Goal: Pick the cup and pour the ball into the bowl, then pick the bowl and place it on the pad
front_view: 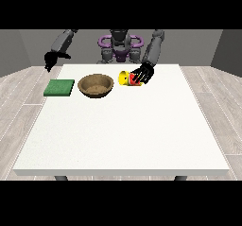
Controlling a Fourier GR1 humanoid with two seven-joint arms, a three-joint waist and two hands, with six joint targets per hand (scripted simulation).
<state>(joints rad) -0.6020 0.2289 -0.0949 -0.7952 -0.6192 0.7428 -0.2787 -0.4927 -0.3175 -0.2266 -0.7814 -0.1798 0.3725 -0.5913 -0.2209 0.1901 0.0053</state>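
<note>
A yellow cup (pixel 124 78) with red on its side lies tilted, its mouth turned toward the bowl. The hand at the view's right (pixel 143 73) has its fingers curled round the cup. A brown wooden bowl (pixel 96 85) sits on the white table (pixel 123 130), just left of the cup. A green square pad (pixel 59 87) lies flat left of the bowl. The hand at the view's left (pixel 50 59) hangs above the table's far left corner, holding nothing. I see no ball.
The robot's torso (pixel 119 45) stands behind the table's far edge. Grey floor surrounds the table on all sides.
</note>
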